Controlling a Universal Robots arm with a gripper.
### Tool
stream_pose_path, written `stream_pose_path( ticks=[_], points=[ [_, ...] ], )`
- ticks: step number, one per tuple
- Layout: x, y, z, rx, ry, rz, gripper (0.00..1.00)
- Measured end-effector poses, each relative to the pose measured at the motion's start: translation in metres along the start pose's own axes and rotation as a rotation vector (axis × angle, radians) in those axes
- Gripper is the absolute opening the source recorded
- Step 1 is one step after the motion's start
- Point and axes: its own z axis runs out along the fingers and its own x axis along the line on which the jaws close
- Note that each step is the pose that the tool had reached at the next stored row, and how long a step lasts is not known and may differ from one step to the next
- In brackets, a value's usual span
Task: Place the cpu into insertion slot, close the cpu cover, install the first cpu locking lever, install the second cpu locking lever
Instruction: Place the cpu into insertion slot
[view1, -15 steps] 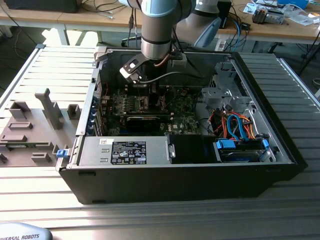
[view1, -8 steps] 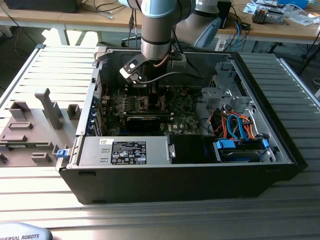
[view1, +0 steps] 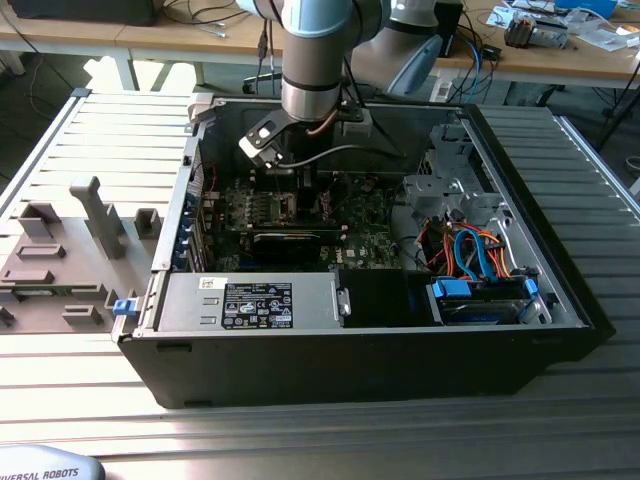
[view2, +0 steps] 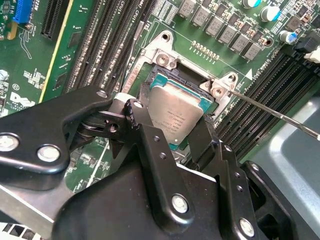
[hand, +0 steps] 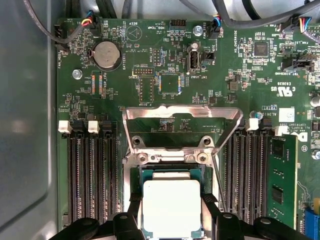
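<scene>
Hand (hand: 172, 214) clamped on cpu (hand: 171, 205) over insertion slot (hand: 170, 170) (cpu cover (hand: 175, 112) raised), ribbed table (view1: 110, 130), desks (view1: 150, 35) behind

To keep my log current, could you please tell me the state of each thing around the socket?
gripper: shut on the cpu's opposite edges.
cpu: held over the insertion slot; seating unclear.
insertion slot: uncovered.
cpu cover: open, flipped back off the slot.
locking lever: unlatched, sticking out free.
computer case: side open.
</scene>
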Motion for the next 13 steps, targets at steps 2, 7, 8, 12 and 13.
stream_pose_path(
  ticks=[2,7,8,12,13],
  points=[
    [0.0001,0.0,0.0009,0.0001,0.0,0.0,0.54],
    [-0.0001,0.0,0.0019,-0.0001,0.0,0.0,0.54],
    [-0.0001,0.0001,0.0019,-0.0001,0.0001,0.0,0.54],
    [0.0,0.0002,0.0021,-0.0006,0.0006,0.0,0.55],
    [0.0,0.0002,0.0021,-0.0006,0.0009,0.0,0.55]
  ],
)
